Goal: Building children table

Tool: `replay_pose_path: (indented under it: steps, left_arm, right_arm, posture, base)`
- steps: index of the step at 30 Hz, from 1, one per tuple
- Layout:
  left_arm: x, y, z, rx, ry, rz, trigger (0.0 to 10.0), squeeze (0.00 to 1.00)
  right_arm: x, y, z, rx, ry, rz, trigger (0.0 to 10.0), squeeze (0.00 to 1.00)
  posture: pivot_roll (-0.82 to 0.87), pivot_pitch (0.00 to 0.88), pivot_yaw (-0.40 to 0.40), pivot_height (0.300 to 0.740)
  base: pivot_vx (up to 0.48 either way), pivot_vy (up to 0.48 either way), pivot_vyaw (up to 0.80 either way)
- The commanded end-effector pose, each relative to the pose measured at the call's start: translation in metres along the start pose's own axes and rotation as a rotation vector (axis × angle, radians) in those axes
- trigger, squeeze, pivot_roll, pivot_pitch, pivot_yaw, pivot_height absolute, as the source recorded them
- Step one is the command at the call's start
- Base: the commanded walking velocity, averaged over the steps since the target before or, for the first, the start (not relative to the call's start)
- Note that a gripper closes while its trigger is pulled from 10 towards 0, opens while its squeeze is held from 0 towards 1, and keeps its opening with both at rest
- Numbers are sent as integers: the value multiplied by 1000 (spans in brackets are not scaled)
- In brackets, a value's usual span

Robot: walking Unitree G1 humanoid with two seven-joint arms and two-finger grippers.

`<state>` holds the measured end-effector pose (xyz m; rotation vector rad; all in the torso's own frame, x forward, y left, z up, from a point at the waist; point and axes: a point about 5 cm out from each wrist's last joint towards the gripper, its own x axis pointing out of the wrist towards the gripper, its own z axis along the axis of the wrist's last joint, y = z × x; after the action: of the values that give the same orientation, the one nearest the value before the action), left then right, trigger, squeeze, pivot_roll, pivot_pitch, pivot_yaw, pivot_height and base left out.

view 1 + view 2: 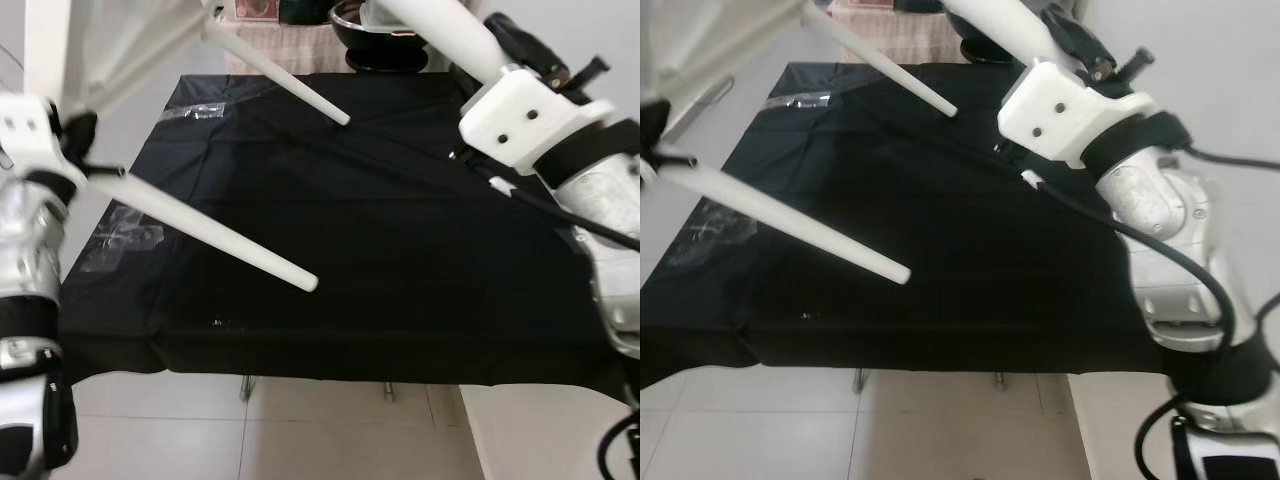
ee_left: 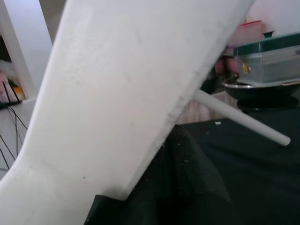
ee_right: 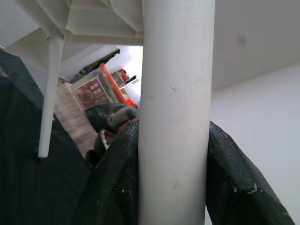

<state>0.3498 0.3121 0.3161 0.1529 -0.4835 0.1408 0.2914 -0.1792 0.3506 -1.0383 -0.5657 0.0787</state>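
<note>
A white children's table hangs tilted above a black-covered table (image 1: pixel 400 250); its top (image 1: pixel 110 50) is at the upper left. Two free white legs point down towards the cloth, a near one (image 1: pixel 215 235) and a far one (image 1: pixel 285 80). A third leg (image 1: pixel 440 35) runs to the upper right. My right gripper (image 3: pixel 174 178) is shut on this leg (image 3: pixel 176 93), one black finger (image 3: pixel 117 183) on each side. My left gripper (image 1: pixel 80 130) is at the left edge of the white top (image 2: pixel 131 93), with its black fingers (image 2: pixel 183 187) pressed against it.
A black bowl (image 1: pixel 385 40) and a green-lidded container (image 2: pixel 269 61) stand at the far edge of the black cloth. Clear plastic scraps (image 1: pixel 125 240) lie on its left side. A black cable (image 1: pixel 560 215) runs along my right arm. Tiled floor (image 1: pixel 300 440) lies below the near edge.
</note>
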Motion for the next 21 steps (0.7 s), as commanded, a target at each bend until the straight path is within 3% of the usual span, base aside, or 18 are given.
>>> replay_pose_path:
  steps: [1,3,4,6,7,11,17,19,20,21]
  left_arm:
    - [-4,63,56,40,-167,234,10000,0]
    - [8,58,83,75,-218,161,10000,0]
    - [8,58,83,75,-218,161,10000,0]
    - [15,52,95,98,-237,109,10000,0]
    - [15,52,95,98,-237,109,10000,0]
    - [26,37,112,125,-258,17,10000,0]
    - [32,27,116,117,-248,-36,10000,0]
    - [34,16,106,81,-213,-87,10000,0]
    - [34,16,106,81,-213,-87,10000,0]
    - [33,6,95,56,-178,-138,10000,0]
  right_arm:
    - [-16,17,-70,63,377,85,0,0]
    - [-20,56,-84,306,502,123,0,0]
    - [-20,56,-84,306,502,123,0,0]
    - [-21,87,-84,471,572,155,0,0]
    - [-21,87,-84,471,572,155,0,0]
    - [-18,133,-74,688,642,201,0,0]
    - [-11,152,-68,725,642,218,0,0]
    - [-11,167,-67,731,657,228,0,0]
    - [-11,167,-67,731,657,228,0,0]
    - [-12,175,-67,743,679,228,0,0]
  posture:
    - [-114,85,44,740]
    - [-73,81,50,740]
    - [-73,81,50,740]
    - [-58,73,54,740]
    - [-58,73,54,740]
    - [-18,74,59,740]
    - [-3,86,67,740]
    - [-8,95,73,740]
    - [-8,95,73,740]
    - [-8,95,73,740]
  base:
    - [0,0,0]
    - [0,0,0]
    - [0,0,0]
    - [0,0,0]
    - [0,0,0]
    - [0,0,0]
    - [0,0,0]
    - [0,0,0]
    - [0,0,0]
    - [0,0,0]
